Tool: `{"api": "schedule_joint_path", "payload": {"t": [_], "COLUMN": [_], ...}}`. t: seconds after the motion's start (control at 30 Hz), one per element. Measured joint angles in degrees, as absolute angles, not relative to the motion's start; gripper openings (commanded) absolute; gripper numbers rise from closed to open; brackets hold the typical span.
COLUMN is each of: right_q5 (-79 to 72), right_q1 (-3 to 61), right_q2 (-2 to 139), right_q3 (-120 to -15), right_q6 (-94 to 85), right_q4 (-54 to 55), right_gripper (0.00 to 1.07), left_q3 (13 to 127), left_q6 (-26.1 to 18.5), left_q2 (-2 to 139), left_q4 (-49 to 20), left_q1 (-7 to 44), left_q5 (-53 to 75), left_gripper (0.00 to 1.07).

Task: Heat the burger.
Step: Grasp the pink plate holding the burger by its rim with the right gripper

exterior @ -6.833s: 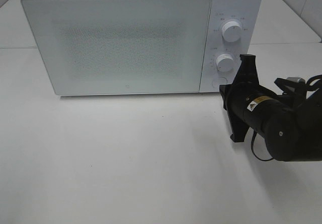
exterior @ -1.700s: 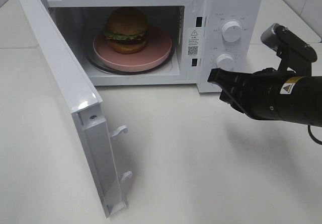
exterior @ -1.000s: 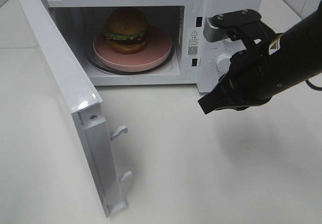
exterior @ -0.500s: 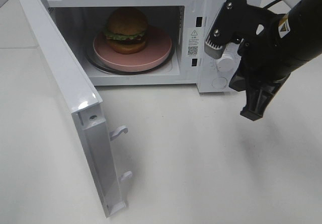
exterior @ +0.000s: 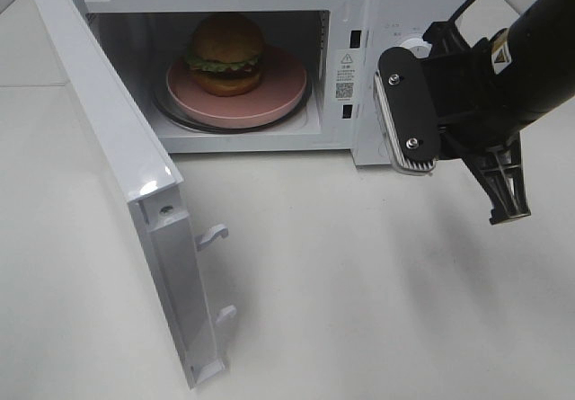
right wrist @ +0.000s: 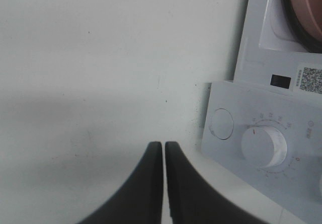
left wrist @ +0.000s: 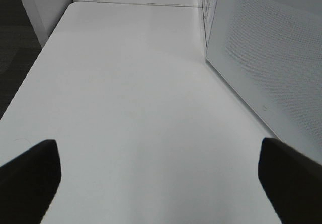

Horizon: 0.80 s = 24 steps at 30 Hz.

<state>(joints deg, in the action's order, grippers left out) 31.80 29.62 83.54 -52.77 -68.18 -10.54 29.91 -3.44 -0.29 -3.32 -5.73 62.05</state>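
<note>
The burger [exterior: 225,54] sits on a pink plate [exterior: 280,94] inside the white microwave [exterior: 413,0], whose door [exterior: 117,157] stands swung wide to the left. My right gripper [exterior: 508,213] hangs in front of the control panel, pointing down at the table, and it is shut and empty. In the right wrist view its fingers [right wrist: 153,156] lie together near the round button [right wrist: 221,124] and a knob [right wrist: 264,147]. My left gripper [left wrist: 161,183] is open over bare table, beside the door's outer face [left wrist: 271,58].
The open door juts toward the front of the white table [exterior: 341,292], its latch hooks [exterior: 214,234] pointing right. The right arm covers most of the control panel in the high view. A table edge and dark floor [left wrist: 20,48] lie beyond the left gripper.
The microwave door, shut several seconds ago, now stands open. Over the last second the right arm has twisted in front of the panel, and its gripper has swung right and now points downward.
</note>
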Motion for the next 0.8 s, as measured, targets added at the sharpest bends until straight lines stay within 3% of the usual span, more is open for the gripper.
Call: {"api": "schedule_joint_path", "payload": {"t": [0.13, 0.17, 0.2, 0.27, 0.3, 0.33, 0.37, 0.4, 0.43, 0.8], "right_q5": [31.68, 31.34, 31.34, 30.08, 30.08, 29.62, 29.62, 28.71, 28.13, 27.85], "right_q1": [29.62, 29.62, 29.62, 29.62, 29.62, 29.62, 29.62, 29.62, 29.62, 30.88], "right_q2": [83.54, 83.54, 83.54, 83.54, 83.54, 83.54, 83.54, 83.54, 83.54, 83.77], "right_q3": [-52.77, -52.77, -52.77, -52.77, -52.77, -52.77, -52.77, -52.77, -52.77, -52.88], "right_q6": [-68.24, -67.44, -67.44, -63.37, -63.37, -62.45, -62.45, -60.85, -59.76, -56.44], "right_q4": [-12.20, -12.78, -12.78, -13.06, -13.06, -13.18, -13.18, -13.64, -14.15, -16.67], "right_gripper": [0.18, 0.28, 0.28, 0.61, 0.61, 0.70, 0.70, 0.88, 0.99, 0.99], "left_q3": [29.91, 29.91, 29.91, 29.91, 29.91, 29.91, 29.91, 29.91, 29.91, 29.91], "left_q6": [-3.44, -3.44, -3.44, -3.44, -3.44, -3.44, -3.44, -3.44, -3.44, -3.44], "left_q2": [-0.29, -0.29, -0.29, -0.29, -0.29, -0.29, -0.29, -0.29, -0.29, -0.29], "left_q4": [-3.32, -3.32, -3.32, -3.32, -3.32, -3.32, -3.32, -3.32, -3.32, -3.32], "left_q1": [-5.73, -5.73, -5.73, -5.73, -5.73, -5.73, -5.73, -5.73, -5.73, -5.73], "left_q5": [62.05, 62.05, 62.05, 62.05, 62.05, 62.05, 62.05, 62.05, 62.05, 62.05], "left_gripper": [1.00, 1.00, 1.00, 1.00, 1.00, 1.00, 1.00, 1.00, 1.00, 1.00]}}
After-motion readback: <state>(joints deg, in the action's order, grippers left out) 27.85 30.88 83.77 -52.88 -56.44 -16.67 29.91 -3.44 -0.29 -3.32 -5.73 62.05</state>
